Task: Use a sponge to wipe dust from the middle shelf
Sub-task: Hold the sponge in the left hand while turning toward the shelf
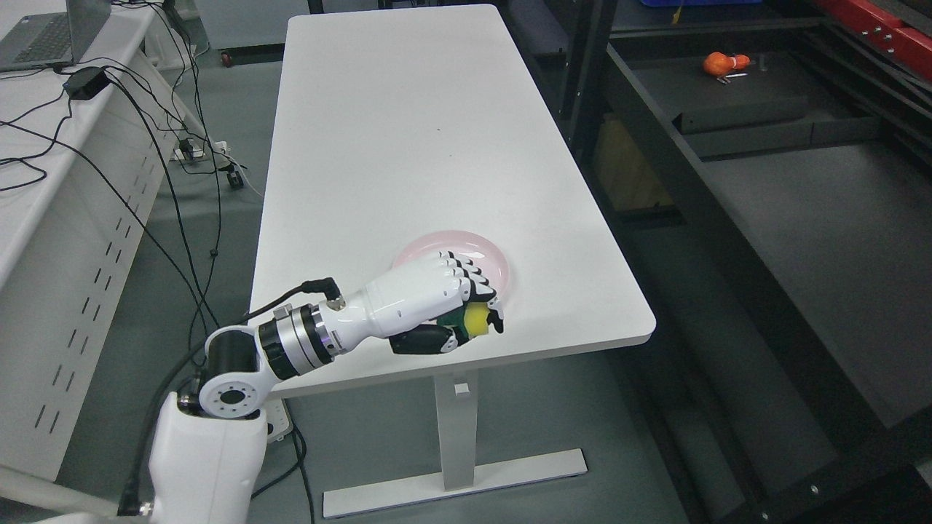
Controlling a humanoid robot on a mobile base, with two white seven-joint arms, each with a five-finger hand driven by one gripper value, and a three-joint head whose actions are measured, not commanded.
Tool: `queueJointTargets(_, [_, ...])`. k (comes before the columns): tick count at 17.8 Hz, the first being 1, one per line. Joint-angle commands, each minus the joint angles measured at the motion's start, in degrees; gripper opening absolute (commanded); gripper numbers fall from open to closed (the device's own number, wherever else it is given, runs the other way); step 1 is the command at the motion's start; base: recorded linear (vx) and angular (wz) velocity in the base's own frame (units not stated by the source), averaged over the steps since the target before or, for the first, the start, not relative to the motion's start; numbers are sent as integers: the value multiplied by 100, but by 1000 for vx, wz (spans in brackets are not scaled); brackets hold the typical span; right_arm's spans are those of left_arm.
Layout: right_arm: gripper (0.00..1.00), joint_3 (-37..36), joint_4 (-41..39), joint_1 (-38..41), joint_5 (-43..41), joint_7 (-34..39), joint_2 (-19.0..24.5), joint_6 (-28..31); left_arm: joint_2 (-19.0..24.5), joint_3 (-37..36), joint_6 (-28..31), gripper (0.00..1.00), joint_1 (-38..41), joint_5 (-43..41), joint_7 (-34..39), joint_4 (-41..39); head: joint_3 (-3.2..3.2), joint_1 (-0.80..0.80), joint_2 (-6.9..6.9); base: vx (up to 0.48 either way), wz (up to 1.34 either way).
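My left hand (466, 309) reaches in from the lower left over the white table (408, 131). Its fingers are curled around a yellow and green sponge (473, 319), held well above the near edge of a pink plate (489, 256). The dark metal shelf unit (772, 189) stands to the right of the table, with its flat grey shelf surface showing. The right arm is out of view.
An orange object (722, 64) lies on a far shelf level at the upper right. A second white desk (44, 109) with a laptop (44, 33), a power brick and hanging cables stands at the left. A gap of floor separates table and shelf unit.
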Motion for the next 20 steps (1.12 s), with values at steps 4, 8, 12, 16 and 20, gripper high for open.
queueJointTargets(4, [100, 0, -100, 1, 0, -3, -100, 421, 68, -214, 4, 0, -83, -24, 4, -45, 0, 0, 0, -297, -133])
queueJointTargets(8, [100, 0, -100, 1, 0, -3, -100, 421, 68, -223, 4, 0, -83, -15, 4, -45, 0, 0, 0, -296, -317])
queueJointTargets(12, [100, 0, -100, 1, 0, -3, -100, 421, 68, -223, 4, 0, -153, -24, 4, -45, 0, 0, 0, -282, -507])
queueJointTargets(16, [100, 0, -100, 1, 0, -3, -100, 421, 68, -223, 4, 0, -223, -33, -5, -45, 0, 0, 0, -234, -833])
queueJointTargets(20, [100, 0, -100, 1, 0, -3, -100, 421, 68, -231, 4, 0, -372, -33, -5, -63, 0, 0, 0, -157, -988])
